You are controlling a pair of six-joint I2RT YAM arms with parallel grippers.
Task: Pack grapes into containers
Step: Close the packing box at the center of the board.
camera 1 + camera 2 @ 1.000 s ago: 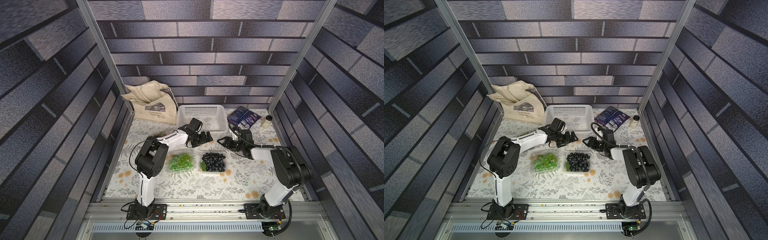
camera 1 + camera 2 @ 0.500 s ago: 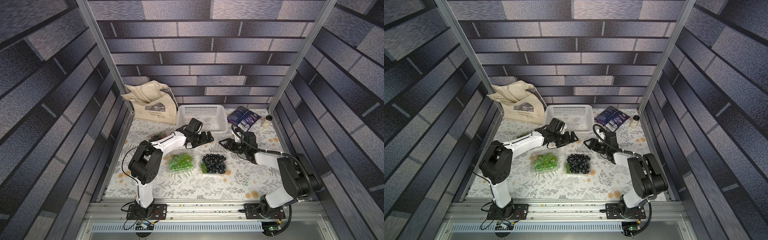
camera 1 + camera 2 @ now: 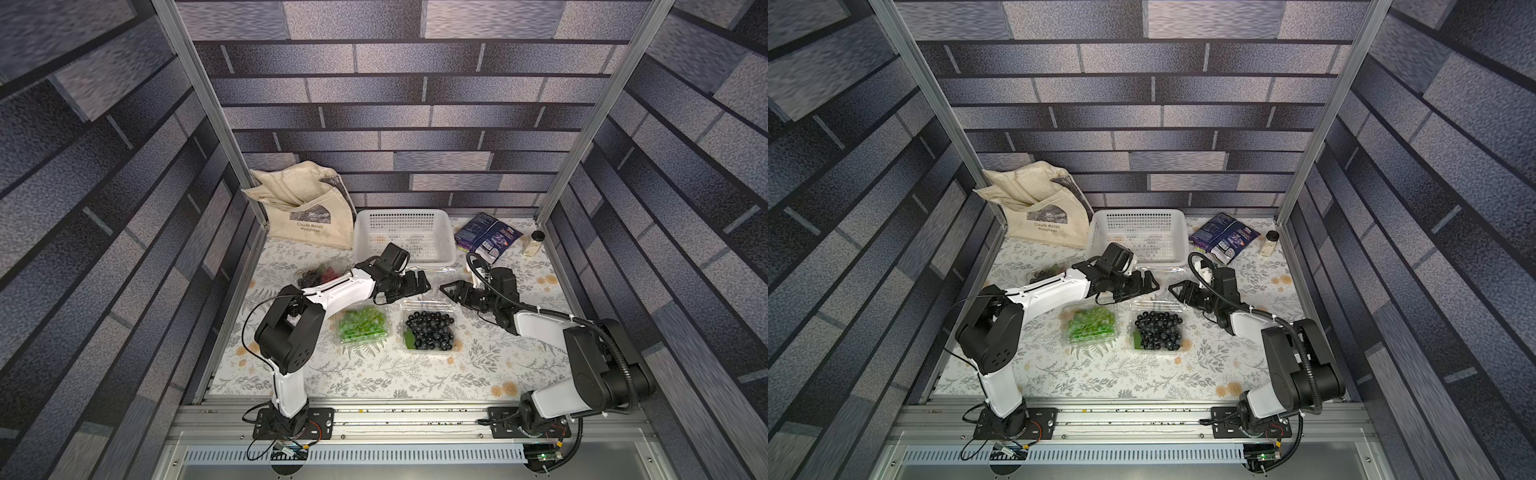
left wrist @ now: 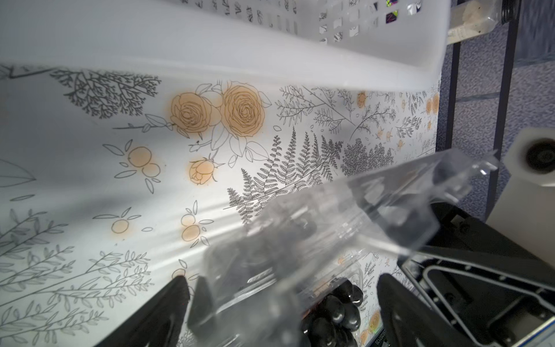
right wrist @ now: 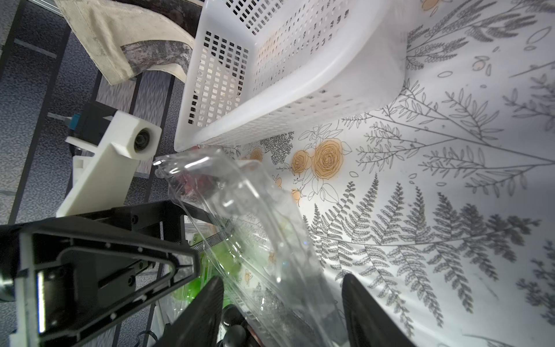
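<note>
The clear plastic clamshell container of dark purple-black grapes sits mid-table before the white perforated basket, its clear lid half-raised toward that basket, long axis seemingly running arm to arm. Your grippers have barely shifted, so it's still unclosed. The left gripper gapes wide, empty; the right gripper stands part-open, clamping nothing.

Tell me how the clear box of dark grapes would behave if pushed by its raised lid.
The lid looks thin and see-through, so it would probably flex before the clear box moves. The box sits flat and low, so it likely slides rather than tips. With the lid up, the dark grapes might spill.
</note>
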